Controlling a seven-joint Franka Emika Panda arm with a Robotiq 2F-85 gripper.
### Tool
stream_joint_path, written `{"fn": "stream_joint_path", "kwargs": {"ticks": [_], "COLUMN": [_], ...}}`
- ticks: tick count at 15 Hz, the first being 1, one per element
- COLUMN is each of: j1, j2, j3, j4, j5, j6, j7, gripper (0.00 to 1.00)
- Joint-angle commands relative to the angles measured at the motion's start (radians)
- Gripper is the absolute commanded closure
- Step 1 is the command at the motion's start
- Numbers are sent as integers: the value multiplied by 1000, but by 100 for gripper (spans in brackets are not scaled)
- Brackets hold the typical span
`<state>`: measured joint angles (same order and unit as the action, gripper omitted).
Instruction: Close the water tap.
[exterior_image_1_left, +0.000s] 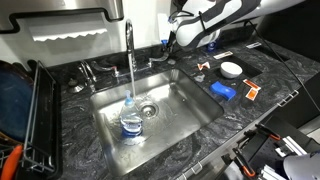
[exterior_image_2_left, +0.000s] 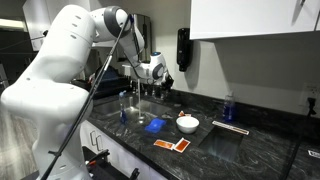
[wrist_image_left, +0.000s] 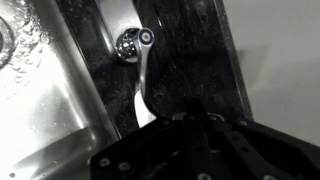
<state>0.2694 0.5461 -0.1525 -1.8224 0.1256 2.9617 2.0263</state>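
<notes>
The water tap (exterior_image_1_left: 129, 38) is a tall chrome gooseneck behind the steel sink (exterior_image_1_left: 185, 105), and it also shows in an exterior view (exterior_image_2_left: 137, 88). A stream of water falls from it onto a small clear blue-capped bottle (exterior_image_1_left: 131, 120) by the drain. My gripper (exterior_image_1_left: 172, 44) hangs at the sink's back right corner, just above a chrome side lever handle (exterior_image_1_left: 160, 57). In the wrist view the lever handle (wrist_image_left: 140, 75) points toward my gripper (wrist_image_left: 195, 112), whose dark fingers look shut and empty, close beside the lever's tip.
A black dish rack (exterior_image_1_left: 30, 110) stands left of the sink. On the dark marble counter to the right lie a white round dish (exterior_image_1_left: 231, 69), a blue sponge (exterior_image_1_left: 222, 90) and orange packets (exterior_image_1_left: 249, 94). A wall and cabinet rise behind the tap.
</notes>
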Motion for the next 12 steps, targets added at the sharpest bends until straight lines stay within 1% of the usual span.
{"fn": "stream_joint_path", "kwargs": {"ticks": [1,2,4,8,12], "j1": [58,58,44,-16,-29], "j2": [27,25,1,-63,-125], "j3": [-91,-92,-66,35,59], "j4": [-4,-8,-24,-47,-67], "j5": [-40,-35,-17,27,26], "j6": [68,74,54,-51,-134], "j7": [57,57,37,-18,-13], "gripper": [100,100,100,100,100]}}
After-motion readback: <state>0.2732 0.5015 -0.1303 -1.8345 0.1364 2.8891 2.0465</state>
